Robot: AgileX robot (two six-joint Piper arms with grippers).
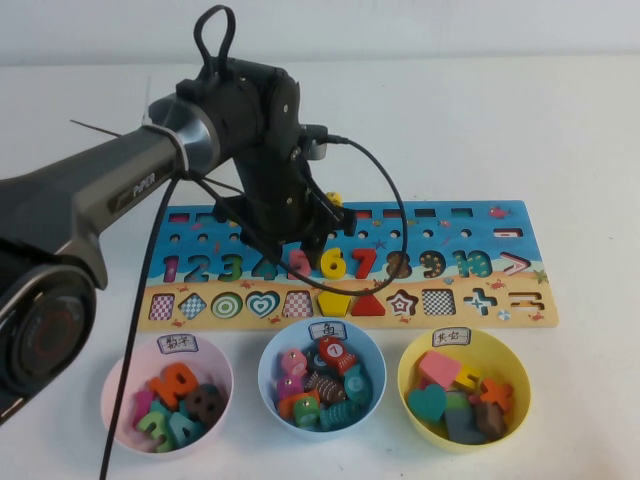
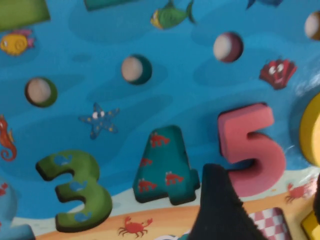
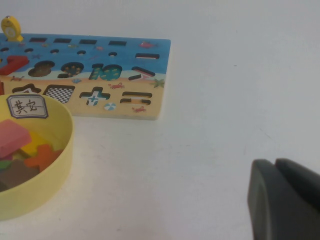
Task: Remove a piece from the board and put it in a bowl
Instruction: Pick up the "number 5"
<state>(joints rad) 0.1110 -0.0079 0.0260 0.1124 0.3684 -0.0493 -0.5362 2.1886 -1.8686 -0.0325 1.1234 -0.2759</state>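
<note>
The pink "5" piece (image 2: 252,150) lies in its slot on the board (image 2: 175,75), between the teal "4" (image 2: 165,165) and the yellow "6" (image 2: 312,130). My left gripper (image 2: 265,187) hangs open just over the lower end of the "5", with one black finger (image 2: 215,210) beside the "4" and the other at the picture's edge. In the high view the left gripper (image 1: 290,248) covers only a small part of the piece (image 1: 299,263) on the board (image 1: 520,290). The pale-pink bowl (image 1: 110,392) stands in front of the board at the left. My right gripper (image 3: 275,165) is shut over bare table, right of the board.
A light-blue bowl (image 1: 268,385) and a yellow bowl (image 1: 405,385), both with pieces inside, stand in a row beside the pink one. A red "7" (image 1: 364,262) follows the "6". The left arm's cable (image 1: 400,215) loops over the board.
</note>
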